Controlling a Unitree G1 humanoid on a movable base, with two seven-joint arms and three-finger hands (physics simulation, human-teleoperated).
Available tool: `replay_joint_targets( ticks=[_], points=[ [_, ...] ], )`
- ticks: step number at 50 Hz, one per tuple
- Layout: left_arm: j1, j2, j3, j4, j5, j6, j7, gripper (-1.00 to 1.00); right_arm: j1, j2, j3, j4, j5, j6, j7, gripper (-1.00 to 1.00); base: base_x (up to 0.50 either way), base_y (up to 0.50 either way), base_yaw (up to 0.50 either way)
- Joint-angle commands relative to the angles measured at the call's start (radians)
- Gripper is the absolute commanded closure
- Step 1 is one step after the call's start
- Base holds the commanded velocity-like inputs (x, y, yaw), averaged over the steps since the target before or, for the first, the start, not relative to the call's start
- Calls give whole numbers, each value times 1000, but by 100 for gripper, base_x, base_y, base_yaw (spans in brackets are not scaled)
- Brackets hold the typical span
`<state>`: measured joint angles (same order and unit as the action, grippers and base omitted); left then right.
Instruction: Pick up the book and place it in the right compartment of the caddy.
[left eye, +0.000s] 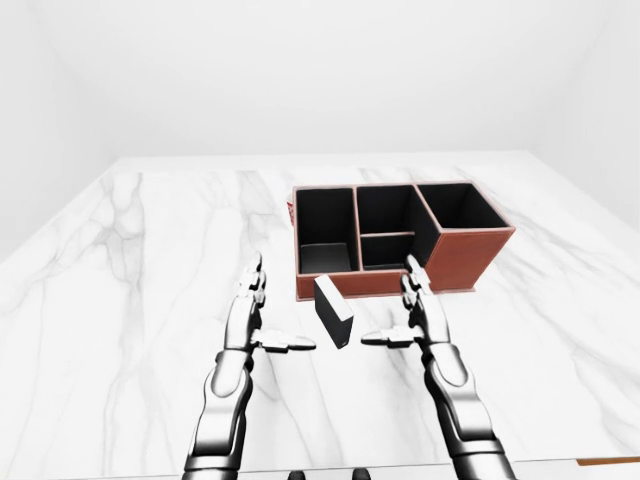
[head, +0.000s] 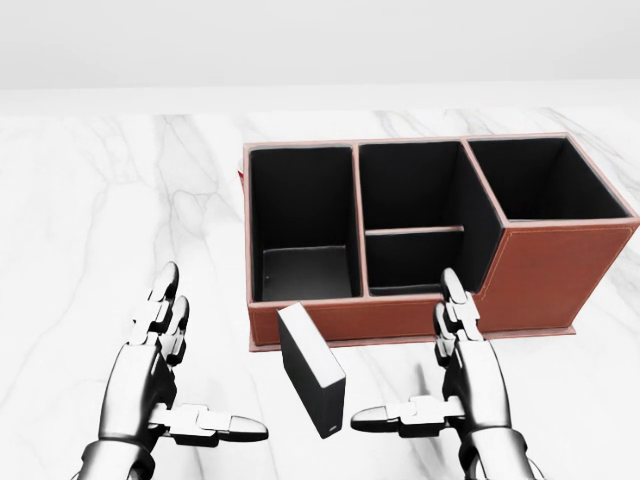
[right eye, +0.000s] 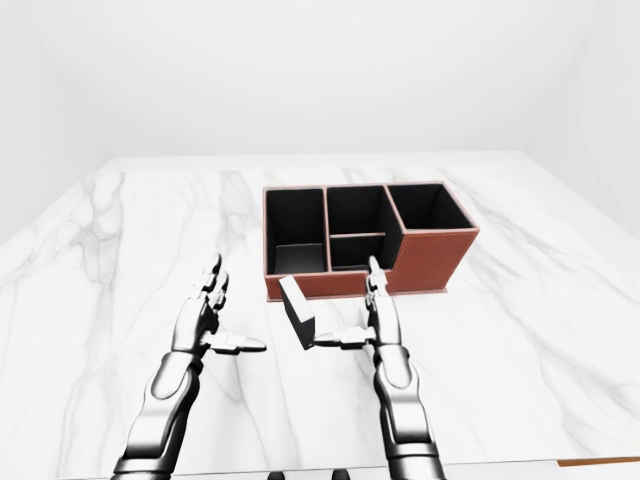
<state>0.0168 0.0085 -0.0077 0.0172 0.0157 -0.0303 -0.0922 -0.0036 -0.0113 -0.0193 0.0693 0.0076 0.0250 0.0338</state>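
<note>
Book (head: 312, 372) between both hands; caddy (head: 430, 320) just above.

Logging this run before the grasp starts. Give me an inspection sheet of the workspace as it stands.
Surface: white marble table.
Job's things: dark book standing on edge, just below the caddy in the head view; right compartment holds nothing visible.
Clutter: a small red-and-white thing partly hidden behind the caddy's left side.
Hands: left hand and right hand open, flanking the book, not touching it.
Cables: nothing seen.
Surroundings: plain white walls.
</note>
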Motion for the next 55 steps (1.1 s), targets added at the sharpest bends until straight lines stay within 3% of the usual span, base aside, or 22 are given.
replay_joint_targets(
  ticks=[1, 5, 6, 7, 10, 17, 40, 55],
  points=[
    [-9, 1, 4, 21, 8, -8, 14, -100, 23, 9, 24, 16, -27, -34, -8, -100, 0, 0, 0],
    [-11, 1, 5, 27, 8, -10, 15, -100, 31, 13, 34, 32, -37, -53, -11, -100, 0, 0, 0],
    [-9, 0, 4, 19, 9, -4, 16, -100, 29, 15, 35, 98, -42, -112, -13, -100, 0, 0, 0],
    [-10, 0, 4, 20, 8, -5, 15, -100, 37, 15, 39, 45, -42, -71, -13, -100, 0, 0, 0],
    [-10, 1, 4, 21, 9, -5, 15, -100, 44, 16, 45, 23, -46, -54, -14, -100, 0, 0, 0],
    [-7, 0, 2, 17, 9, -4, 14, -100, 43, 23, 61, 63, -60, -89, -22, -100, 0, 0, 0],
    [-11, 0, 2, 33, 7, -17, 10, -100, 52, 45, 121, 40, -96, -75, -50, -100, 0, 0, 0],
    [-10, 0, 1, 28, 8, -13, 10, -100, 57, 57, 158, 68, -125, -100, -70, -100, 0, 0, 0]
  ],
)
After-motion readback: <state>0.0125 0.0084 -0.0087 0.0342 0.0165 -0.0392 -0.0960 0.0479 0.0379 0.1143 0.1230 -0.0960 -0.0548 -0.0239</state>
